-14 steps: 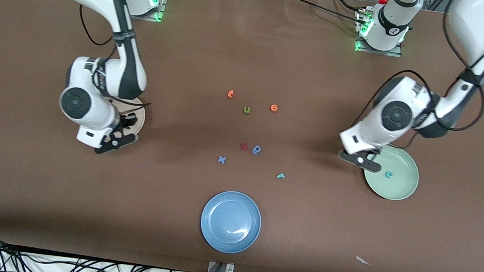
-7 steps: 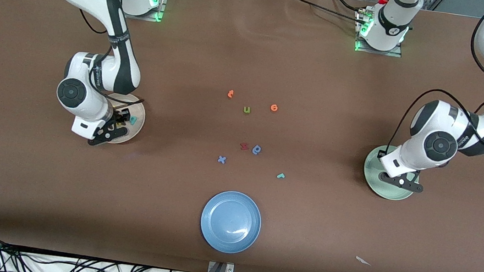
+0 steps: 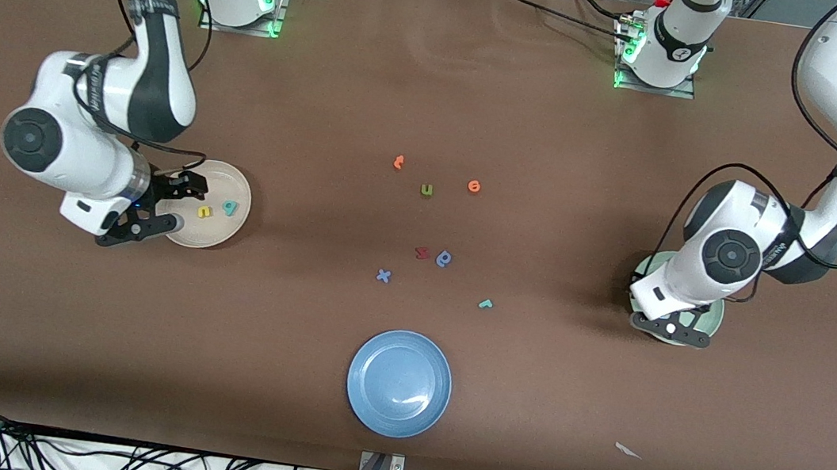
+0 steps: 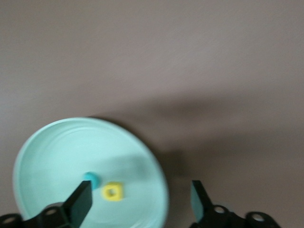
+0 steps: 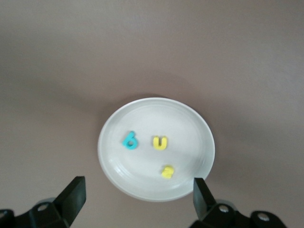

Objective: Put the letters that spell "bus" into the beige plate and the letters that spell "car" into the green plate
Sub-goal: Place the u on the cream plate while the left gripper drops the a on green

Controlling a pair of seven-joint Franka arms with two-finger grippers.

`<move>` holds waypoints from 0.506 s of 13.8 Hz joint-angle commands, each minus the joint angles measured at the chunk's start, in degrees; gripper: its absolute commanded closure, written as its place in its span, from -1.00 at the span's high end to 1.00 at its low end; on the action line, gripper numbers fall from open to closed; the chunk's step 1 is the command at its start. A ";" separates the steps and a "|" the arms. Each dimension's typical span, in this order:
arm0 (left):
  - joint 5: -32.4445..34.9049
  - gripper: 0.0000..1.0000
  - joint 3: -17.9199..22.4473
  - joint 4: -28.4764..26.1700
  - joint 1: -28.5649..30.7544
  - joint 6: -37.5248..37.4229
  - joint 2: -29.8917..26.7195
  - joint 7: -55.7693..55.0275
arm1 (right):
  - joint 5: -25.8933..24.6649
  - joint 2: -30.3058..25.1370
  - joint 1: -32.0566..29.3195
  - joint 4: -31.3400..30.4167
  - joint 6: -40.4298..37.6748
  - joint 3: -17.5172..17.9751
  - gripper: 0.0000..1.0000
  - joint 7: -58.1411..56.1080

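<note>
Right pincer (image 5: 137, 202) spread over beige plate (image 5: 190, 118) holding teal, two yellow letters. Left pincer (image 4: 140, 204) spread over green plate (image 4: 52, 156), worktop's left-arm end.

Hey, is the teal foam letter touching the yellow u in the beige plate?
Apart. The right wrist view shows bare beige plate between the teal foam letter and the yellow foam u.
</note>
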 commanded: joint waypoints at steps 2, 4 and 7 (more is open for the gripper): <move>-5.58 1.00 0.48 11.25 -8.49 -1.94 8.18 -9.67 | -0.52 0.91 1.47 8.53 -12.05 -0.01 1.00 10.57; -6.28 1.00 0.48 15.12 -12.44 -1.94 11.34 -16.43 | -4.20 -2.15 0.78 8.73 -14.01 2.52 1.00 15.16; -7.43 1.00 0.57 21.45 -17.11 -1.94 15.74 -24.35 | -10.00 -7.60 -8.41 2.85 -12.18 14.62 1.00 19.56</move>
